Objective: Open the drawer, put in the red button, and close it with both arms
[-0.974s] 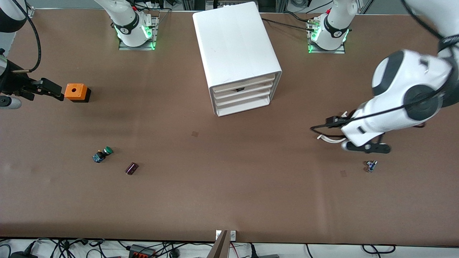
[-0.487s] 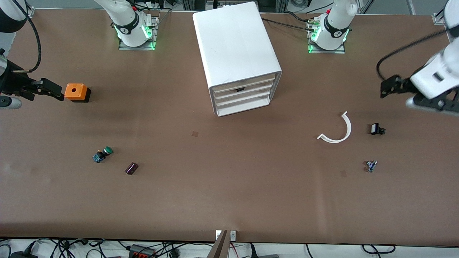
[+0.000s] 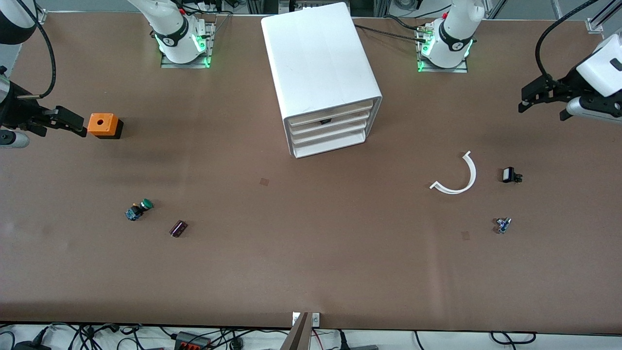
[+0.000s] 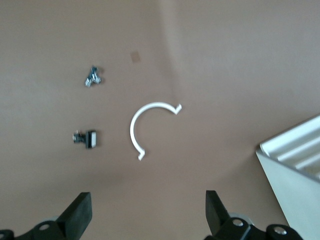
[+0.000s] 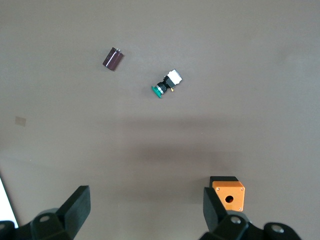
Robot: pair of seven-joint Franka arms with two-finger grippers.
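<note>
The white cabinet stands at the middle of the table, close to the arms' bases. All of its drawers are pushed in, the top drawer among them. One corner of the cabinet shows in the left wrist view. The red button is out of view. My left gripper hangs open and empty over the left arm's end of the table. My right gripper is open and empty, high at the right arm's end, with an orange box on the table below.
A green-capped button and a purple cylinder lie nearer the front camera. Toward the left arm's end lie a white curved strip, a small black part and a tiny blue part.
The left arm has swung up and away from over the white strip toward its end of the table, uncovering the strip and the black part. The right arm has not moved.
</note>
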